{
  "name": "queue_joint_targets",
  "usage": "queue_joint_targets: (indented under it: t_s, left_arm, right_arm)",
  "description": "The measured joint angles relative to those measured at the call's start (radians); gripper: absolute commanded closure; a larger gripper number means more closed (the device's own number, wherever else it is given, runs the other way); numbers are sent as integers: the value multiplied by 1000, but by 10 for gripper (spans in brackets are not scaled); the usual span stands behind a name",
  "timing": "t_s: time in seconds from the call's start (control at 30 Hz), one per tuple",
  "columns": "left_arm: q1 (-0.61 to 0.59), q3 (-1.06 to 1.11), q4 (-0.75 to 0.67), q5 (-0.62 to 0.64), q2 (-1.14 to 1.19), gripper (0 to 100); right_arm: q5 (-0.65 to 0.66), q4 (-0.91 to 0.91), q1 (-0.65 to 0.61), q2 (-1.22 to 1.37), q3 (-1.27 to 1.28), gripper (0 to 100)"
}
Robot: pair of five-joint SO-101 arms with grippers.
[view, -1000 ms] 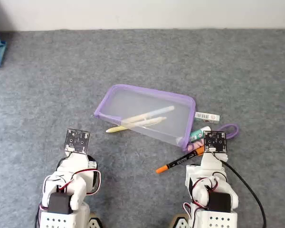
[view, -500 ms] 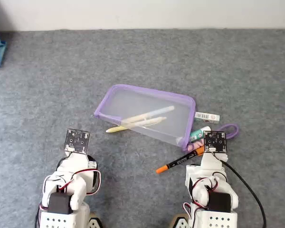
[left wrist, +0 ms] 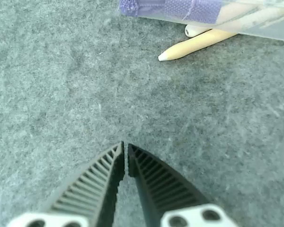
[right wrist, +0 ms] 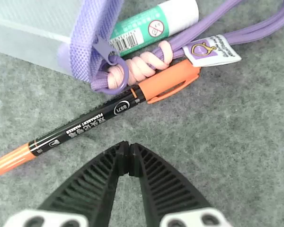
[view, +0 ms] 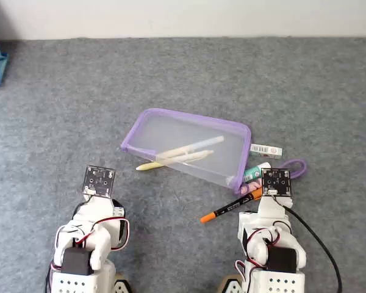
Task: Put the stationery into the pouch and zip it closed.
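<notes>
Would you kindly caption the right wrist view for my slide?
Shut right gripper hovering near the black marker beside the purple pouch.

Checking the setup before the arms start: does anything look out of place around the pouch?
The pale yellow pen pokes out past the near edge of the translucent purple-trimmed pouch; whether it lies inside or beneath is unclear. The black marker with orange cap and the green-labelled glue stick lie outside, by the zip end.

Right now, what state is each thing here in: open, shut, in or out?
pouch: lying flat, zip state unclear.
yellow pen: tip poking out past the pouch edge.
marker: capped, outside the pouch.
glue stick: capped, outside the pouch.
left end effector: shut, empty.
right end effector: shut, empty.
</notes>
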Motion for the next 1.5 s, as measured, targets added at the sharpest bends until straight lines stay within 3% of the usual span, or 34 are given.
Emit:
queue_joint_targets:
  t_s: [1.0,1.37,1.5]
  left_arm:
    - [0,0,0,0,0,986]
    - [0,0,0,0,0,986]
    - [0,0,0,0,0,986]
  right_arm:
    - [5,0,-2,0,0,989]
    - [9,0,-253,0,0,988]
    - [9,0,-270,0,0,987]
